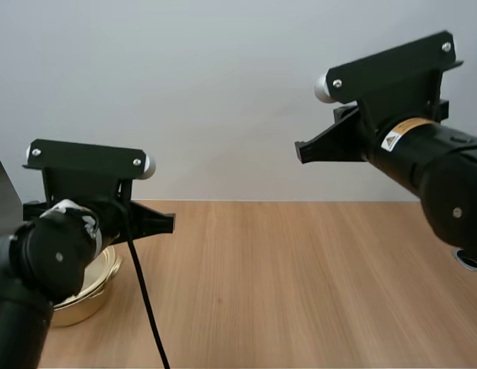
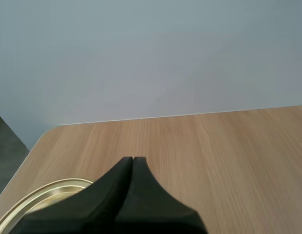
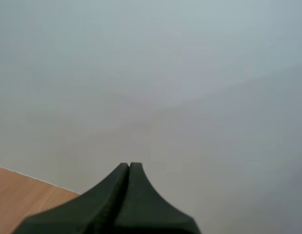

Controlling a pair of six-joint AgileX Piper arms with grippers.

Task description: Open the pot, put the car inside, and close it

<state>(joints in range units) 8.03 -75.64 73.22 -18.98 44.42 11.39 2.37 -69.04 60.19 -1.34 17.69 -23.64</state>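
A gold-coloured pot [image 1: 88, 296] sits at the left of the wooden table, mostly hidden under my left arm; its rim [image 2: 41, 197] shows beside my left fingers. My left gripper [image 2: 133, 160] is shut on nothing, its fingers lying together as one dark wedge just past the pot, well above the table [image 2: 204, 146]. In the high view that left gripper [image 1: 168, 221] points away, towards the wall. My right gripper [image 3: 129, 165] is also shut on nothing and held high, aimed at the pale wall; it appears as the raised right gripper [image 1: 302, 151] in the high view.
The wooden table [image 1: 300, 284] stretches bare across the middle and right. Its rounded far-left corner [image 2: 48, 131] and back edge meet the pale wall. A small round metal fitting [image 1: 469, 260] sits at the table's right edge.
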